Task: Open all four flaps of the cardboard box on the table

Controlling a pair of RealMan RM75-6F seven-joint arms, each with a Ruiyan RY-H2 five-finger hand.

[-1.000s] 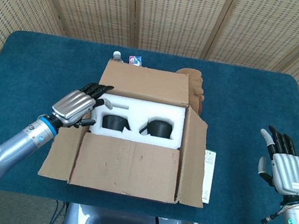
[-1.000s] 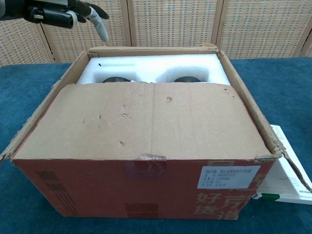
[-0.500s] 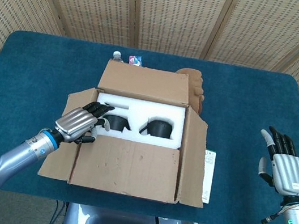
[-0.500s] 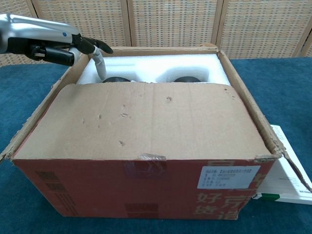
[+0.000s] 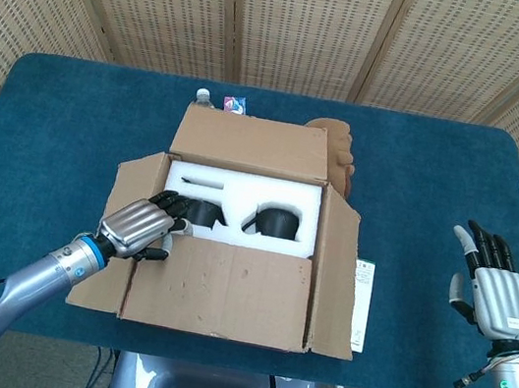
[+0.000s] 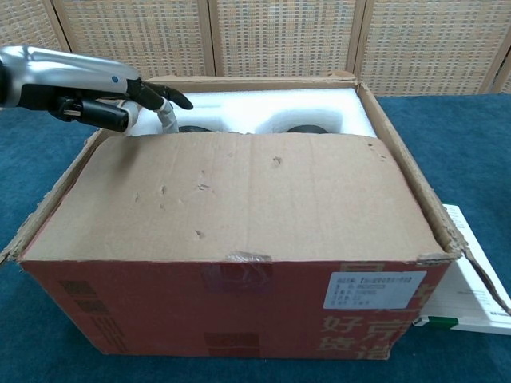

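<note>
Cardboard box (image 5: 237,240) sits mid-table; its near flap (image 5: 221,289), long axis left to right, covers the front half. Left hand (image 5: 140,224), fingers loosely curled and empty, hovers at that flap's left far corner (right hand (image 5: 494,293) rests well apart, fingers spread). Inside, white foam (image 5: 241,201) cradles two dark objects.

Bright, even indoor light, soft faint shadows, both views sharp, no glare, little edge distortion
</note>
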